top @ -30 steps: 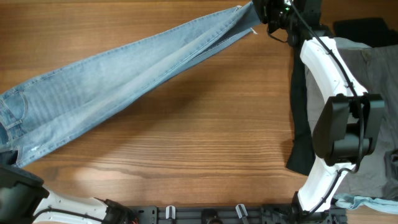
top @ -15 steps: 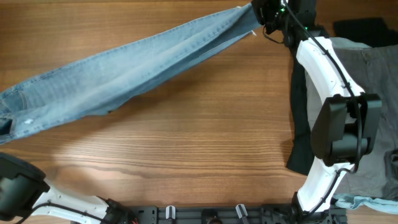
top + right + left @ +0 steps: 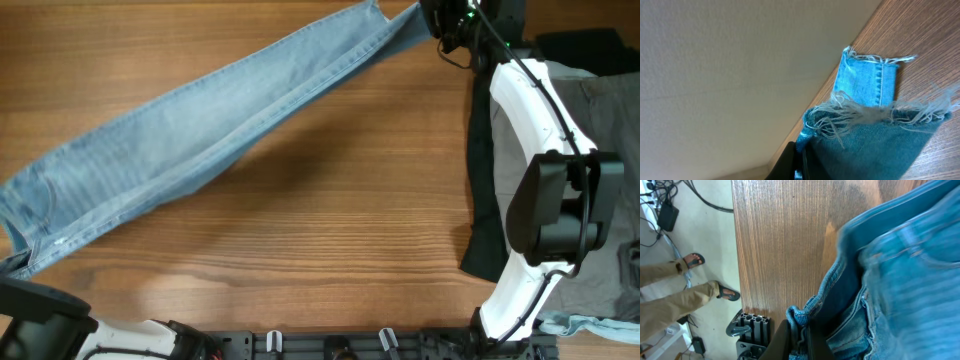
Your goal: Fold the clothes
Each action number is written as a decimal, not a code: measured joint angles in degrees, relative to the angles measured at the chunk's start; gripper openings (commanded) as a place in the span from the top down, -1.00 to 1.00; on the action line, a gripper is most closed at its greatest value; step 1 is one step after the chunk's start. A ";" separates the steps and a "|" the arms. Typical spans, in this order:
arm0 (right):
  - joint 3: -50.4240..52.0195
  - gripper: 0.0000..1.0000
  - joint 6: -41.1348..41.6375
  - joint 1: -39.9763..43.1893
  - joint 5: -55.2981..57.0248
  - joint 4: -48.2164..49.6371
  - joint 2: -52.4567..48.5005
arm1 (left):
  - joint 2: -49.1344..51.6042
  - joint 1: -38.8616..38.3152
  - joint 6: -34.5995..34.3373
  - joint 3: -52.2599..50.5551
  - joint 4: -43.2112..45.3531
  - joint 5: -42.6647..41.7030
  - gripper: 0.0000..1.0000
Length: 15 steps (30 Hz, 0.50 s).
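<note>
Jeans (image 3: 200, 130), one pair, stretched between two jaws, left and right apparently clamping its ends.

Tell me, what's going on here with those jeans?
Two robot arms hold light-blue jeans stretched diagonally across the wooden table. The right gripper pinches a frayed hem at the far side; the left gripper pinches the waist end at the opposite edge. No fold is made yet. Beside the right arm lie grey trousers and a black garment.
</note>
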<state>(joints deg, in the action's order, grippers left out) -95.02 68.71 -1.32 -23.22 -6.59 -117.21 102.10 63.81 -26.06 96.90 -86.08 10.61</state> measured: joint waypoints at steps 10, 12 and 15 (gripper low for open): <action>0.00 0.91 0.24 -1.11 -0.26 -0.46 0.00 | 0.57 -0.04 -0.90 -10.62 17.88 -2.16 0.92; 0.00 0.91 0.24 -2.16 0.90 -0.74 0.00 | 1.66 -0.04 -0.94 -11.52 21.90 -2.89 0.90; 0.00 0.91 0.24 -4.00 3.34 -0.74 0.00 | 3.91 -0.20 -1.09 -11.82 27.78 -3.76 0.85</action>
<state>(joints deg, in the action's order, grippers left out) -95.02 68.95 -5.32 -19.88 -7.33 -117.21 106.02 63.61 -27.16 85.08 -58.30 6.85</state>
